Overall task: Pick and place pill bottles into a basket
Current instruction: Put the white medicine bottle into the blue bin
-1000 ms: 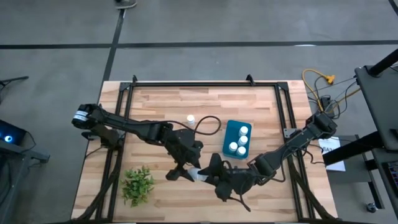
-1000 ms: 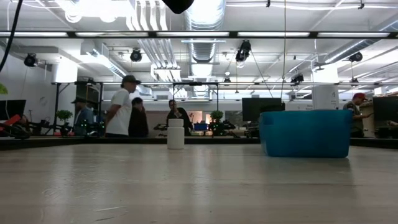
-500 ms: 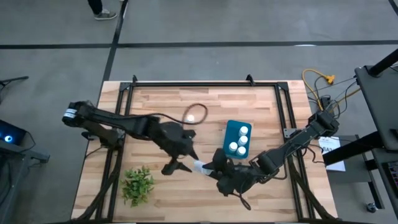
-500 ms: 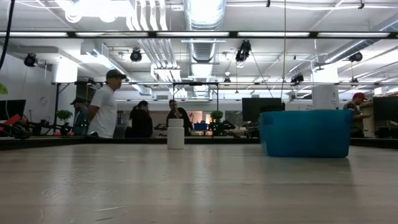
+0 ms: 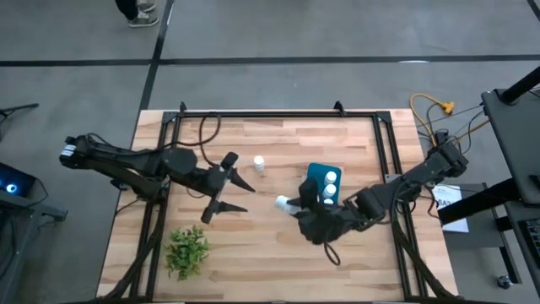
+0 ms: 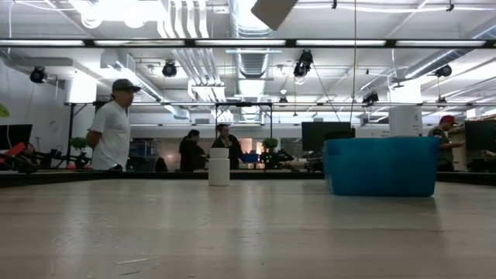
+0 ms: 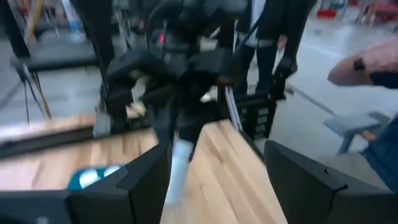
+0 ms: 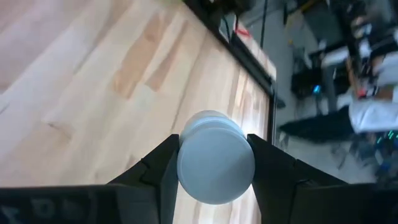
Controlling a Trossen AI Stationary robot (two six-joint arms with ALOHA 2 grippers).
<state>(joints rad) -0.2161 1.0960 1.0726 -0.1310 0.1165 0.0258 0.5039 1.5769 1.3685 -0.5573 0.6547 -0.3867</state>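
Bottle (image 8: 216,156) clamped in right end effector (image 5: 291,203) nr basket (image 5: 321,187); left end effector (image 5: 226,187) open.

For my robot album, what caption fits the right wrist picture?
Right tool clamps a white pill bottle above the wooden table.

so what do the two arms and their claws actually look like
Both are slim, dark, jointed arms. The left arm has a pale band near its base and a black cable looping above it. Each claw, left and right, ends in two dark flat fingers.
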